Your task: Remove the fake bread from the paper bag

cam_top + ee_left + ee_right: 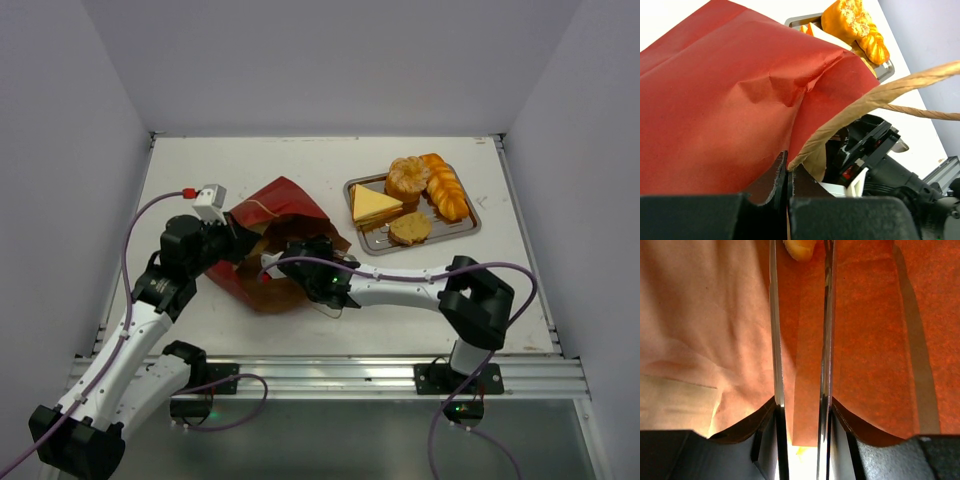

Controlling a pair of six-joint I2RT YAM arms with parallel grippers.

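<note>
Inside the paper bag (285, 205), right fingers (776, 340) stand parted; left fingers (771, 186) clench its rim.

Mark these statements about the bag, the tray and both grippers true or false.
1. The left gripper is shut on the edge of the paper bag. True.
2. The metal tray is empty. False: it holds a braided loaf, a round bun, a triangular wedge and one more piece.
3. The right gripper is inside the bag. True.
4. The right gripper grips a bread. False: its jaws stand apart with nothing between them; a toy bread lies beyond them.
</note>
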